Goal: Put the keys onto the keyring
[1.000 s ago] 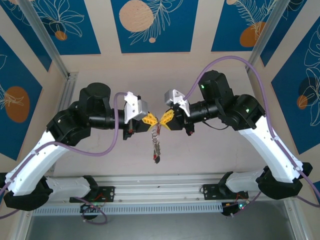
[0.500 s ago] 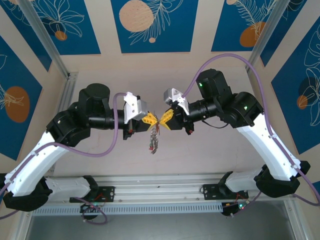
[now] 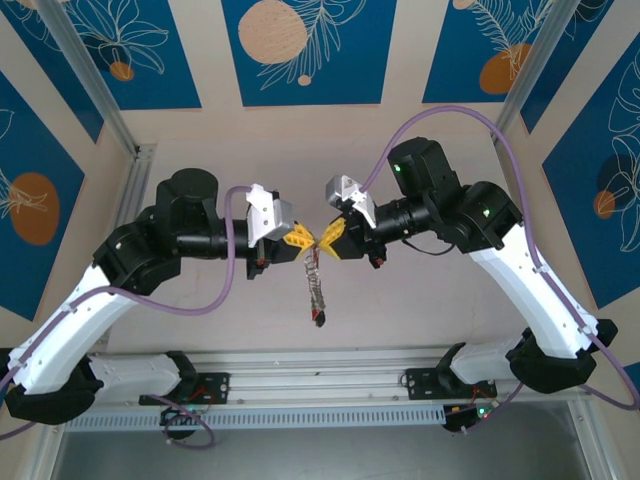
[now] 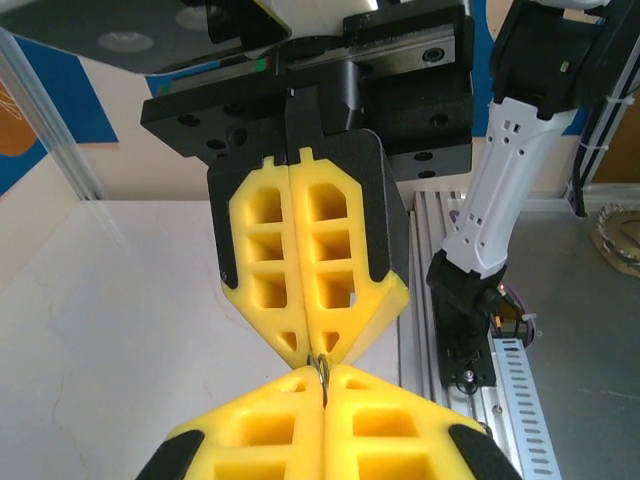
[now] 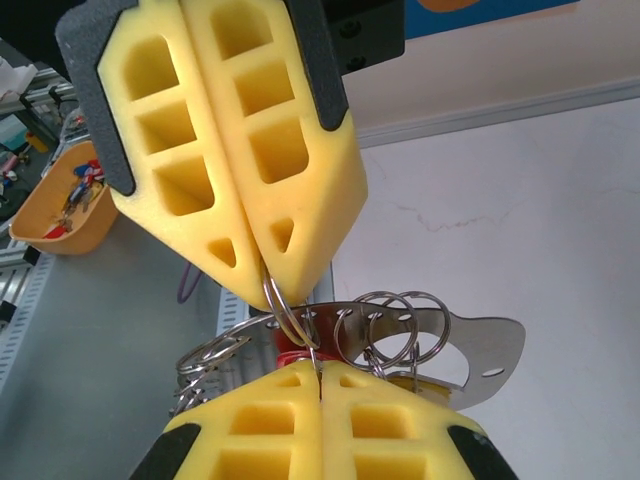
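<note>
Above the table my left gripper and right gripper meet tip to tip, both shut. Between them they pinch a small split ring. That ring passes through a hole in the keyring, a curved grey metal band carrying several more rings. The keys hang below in a bunch, a black head lowest. In the right wrist view my right gripper bites the ring's lower wire, the left gripper its top, with a red key head behind. My left gripper faces the right gripper.
An aluminium rail with both arm bases runs along the table's near edge. Metal frame posts stand at the back corners. An orange bin of small parts sits off the table on the left arm's side.
The hanging bunch of keys swung up and left, then dropped back to hang straight. The right arm edged slightly left. Both grippers stay shut tip to tip.
</note>
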`<control>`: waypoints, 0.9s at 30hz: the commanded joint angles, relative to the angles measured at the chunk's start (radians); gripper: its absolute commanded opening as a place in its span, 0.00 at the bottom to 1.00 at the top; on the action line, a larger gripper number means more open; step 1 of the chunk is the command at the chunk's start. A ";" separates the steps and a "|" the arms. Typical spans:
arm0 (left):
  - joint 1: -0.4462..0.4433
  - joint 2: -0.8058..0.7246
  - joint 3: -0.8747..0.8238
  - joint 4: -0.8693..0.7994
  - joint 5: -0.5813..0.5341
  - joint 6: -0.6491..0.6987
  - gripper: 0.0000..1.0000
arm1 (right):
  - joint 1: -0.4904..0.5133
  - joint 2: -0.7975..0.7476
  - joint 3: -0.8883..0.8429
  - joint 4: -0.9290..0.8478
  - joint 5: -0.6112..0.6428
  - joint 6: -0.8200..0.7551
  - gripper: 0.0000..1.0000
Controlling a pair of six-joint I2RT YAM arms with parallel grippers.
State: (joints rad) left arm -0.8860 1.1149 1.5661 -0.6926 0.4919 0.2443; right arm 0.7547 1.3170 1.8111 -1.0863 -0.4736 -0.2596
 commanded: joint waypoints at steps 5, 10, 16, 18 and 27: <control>-0.007 -0.103 -0.091 0.319 0.066 -0.074 0.00 | -0.037 0.017 -0.016 0.006 -0.078 0.039 0.03; -0.008 -0.135 -0.157 0.436 0.055 -0.121 0.00 | -0.045 0.010 -0.021 0.013 -0.114 0.039 0.05; -0.007 -0.138 -0.190 0.530 0.058 -0.155 0.00 | -0.044 0.003 -0.029 0.011 -0.127 0.034 0.13; -0.007 -0.141 -0.195 0.537 0.055 -0.154 0.00 | -0.043 -0.028 -0.038 0.042 -0.083 0.037 0.21; -0.006 -0.146 -0.188 0.512 0.079 -0.148 0.00 | -0.023 -0.341 -0.239 0.367 0.096 0.072 0.44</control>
State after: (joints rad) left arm -0.8867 0.9878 1.3594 -0.2653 0.5270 0.1097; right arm 0.7254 1.0275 1.5860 -0.8440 -0.4210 -0.2031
